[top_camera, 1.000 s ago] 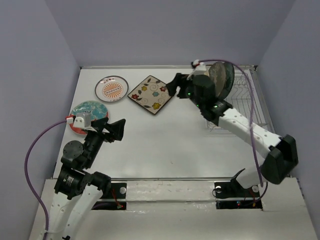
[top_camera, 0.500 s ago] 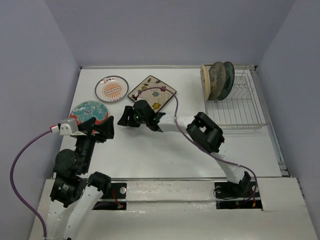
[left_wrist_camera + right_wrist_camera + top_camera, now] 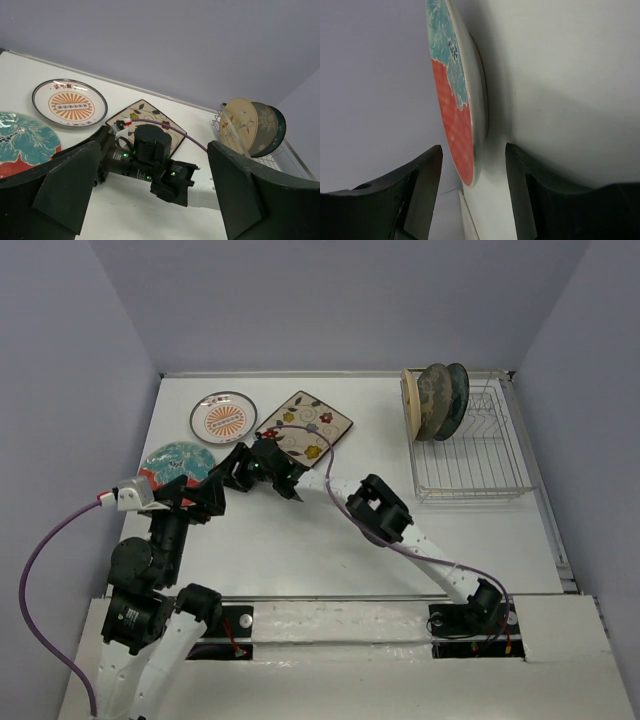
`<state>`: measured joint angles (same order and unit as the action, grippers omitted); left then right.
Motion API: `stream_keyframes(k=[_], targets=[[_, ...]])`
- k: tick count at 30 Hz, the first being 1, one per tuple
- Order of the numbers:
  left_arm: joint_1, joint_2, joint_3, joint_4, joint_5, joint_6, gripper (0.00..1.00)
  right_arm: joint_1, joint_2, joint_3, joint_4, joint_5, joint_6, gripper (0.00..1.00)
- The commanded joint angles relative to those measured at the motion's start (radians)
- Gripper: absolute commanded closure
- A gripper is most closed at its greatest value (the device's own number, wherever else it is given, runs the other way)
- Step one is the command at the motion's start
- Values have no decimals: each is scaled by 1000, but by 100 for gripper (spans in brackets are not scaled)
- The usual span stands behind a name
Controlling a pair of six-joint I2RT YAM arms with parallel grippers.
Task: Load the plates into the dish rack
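Observation:
The teal-and-red plate (image 3: 175,462) lies flat at the table's left. My right gripper (image 3: 225,468) reaches across to it. In the right wrist view its open jaws (image 3: 474,150) stand on either side of the plate's rim (image 3: 462,150) without clamping it. My left gripper (image 3: 205,498) hovers open and empty just in front; it is wide open in the left wrist view (image 3: 152,165). The orange-sunburst plate (image 3: 223,417) and the square floral plate (image 3: 305,425) lie flat at the back. The dish rack (image 3: 480,460) holds the cream (image 3: 408,405), grey (image 3: 432,400) and dark teal (image 3: 458,400) plates on edge.
My right arm's forearm and elbow (image 3: 375,508) stretch low across the table's middle, just in front of the square plate. A purple cable (image 3: 300,435) loops over that plate. The enclosure walls stand close on the left and back.
My right arm left the dark teal plate standing in the rack and swung across the table to the teal-and-red plate. My left gripper shifted slightly left.

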<state>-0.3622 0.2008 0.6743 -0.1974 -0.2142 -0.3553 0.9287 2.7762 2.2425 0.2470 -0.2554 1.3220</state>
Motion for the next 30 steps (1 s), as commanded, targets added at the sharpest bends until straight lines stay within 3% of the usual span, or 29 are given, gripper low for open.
stream_keyframes(k=[1,10,13,17,20,24,30], targets=[[16,12,4,24,-14,-10,1,10,80,132,-31,8,131,41],[57,11,-2,32,18,-14,1,19,210,322,-89,71,223,52],[65,11,-2,30,22,-13,1,19,224,330,-97,99,238,69],[66,9,-4,30,32,-10,1,19,215,310,-112,100,214,81],[69,8,-5,30,36,-8,1,19,163,224,-101,107,169,93],[69,6,-5,30,44,-7,1,19,1,22,-37,142,50,93],[68,2,-7,33,59,-4,1,29,-378,-487,112,280,-170,93]])
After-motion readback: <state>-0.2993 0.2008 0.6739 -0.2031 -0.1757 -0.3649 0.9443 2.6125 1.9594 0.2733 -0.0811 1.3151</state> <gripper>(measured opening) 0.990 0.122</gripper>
